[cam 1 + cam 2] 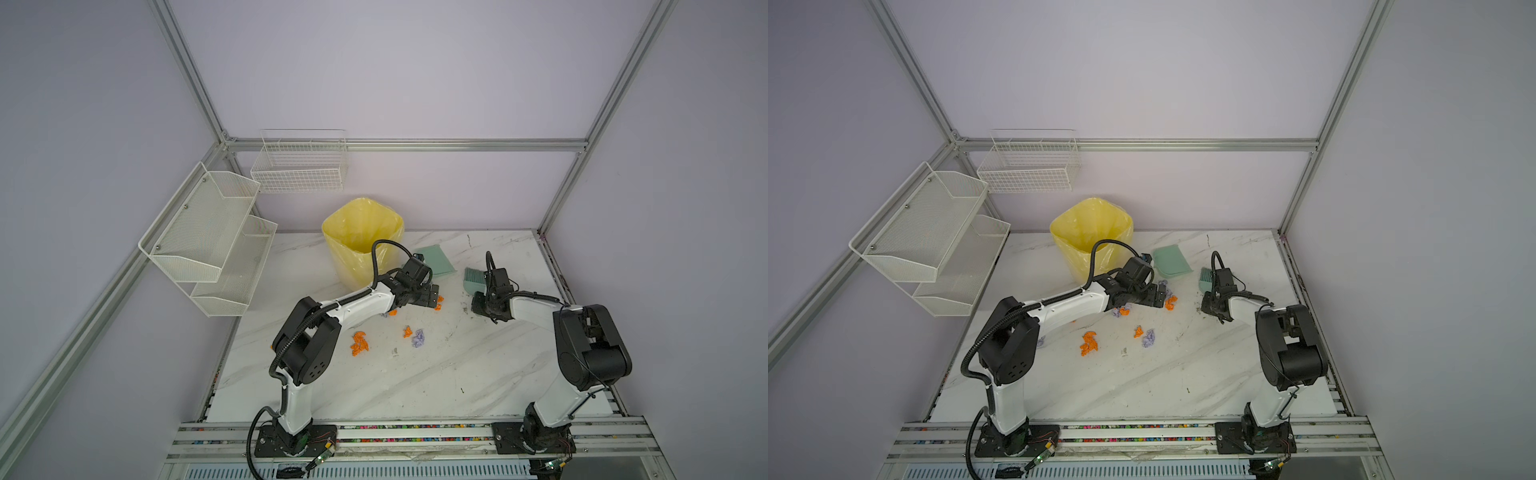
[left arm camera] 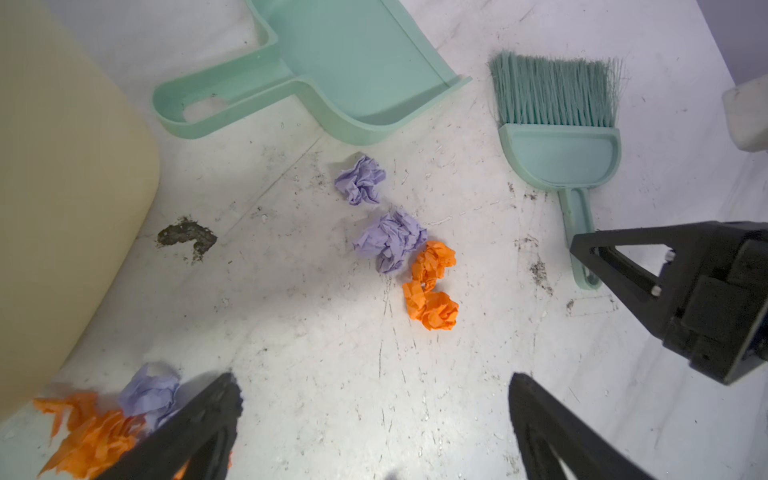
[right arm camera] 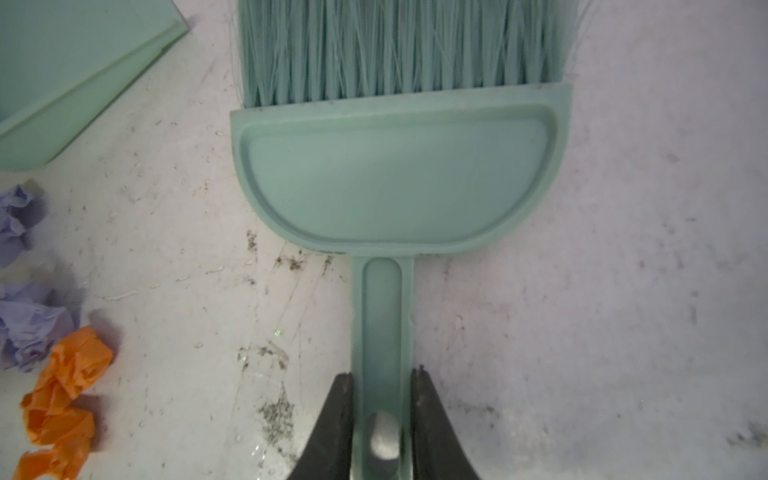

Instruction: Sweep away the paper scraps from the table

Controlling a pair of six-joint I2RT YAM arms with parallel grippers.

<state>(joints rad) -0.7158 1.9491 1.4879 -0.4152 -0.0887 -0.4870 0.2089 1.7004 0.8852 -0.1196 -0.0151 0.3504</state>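
Right wrist view: the right tool (image 3: 381, 374) stands narrow on the handle of the brush (image 3: 395, 178), one finger against each side, close to the handle's free end. The brush lies flat on the desk (image 1: 478, 374), bristles pointing away from the tool.

**Location of work items (reference: brush)**
- Paper scraps (image 2: 430, 282): orange and lilac wads on the desk. The nearest cluster lies near the brush, on its dustpan side. Others lie well apart from it, toward the left arm.
- Dustpan (image 2: 345, 62): near the brush, not touching, its open lip turned toward the bristles.
- Left tool (image 2: 374, 377): jaws wide, holding nothing, beyond the nearest cluster from the brush.

**Procedure, grasp step (recommended)**
1. Confirm that both fingers seat squarely before lifting. A grip this close to the handle's end probably lets the head swing.
2. Raise the handle only enough to tip the bristles onto the desk.
3. Sweep with short, light strokes. The wads look light and will likely roll or scatter under a hard push.
4. Drive the nearest cluster toward the dustpan lip first.
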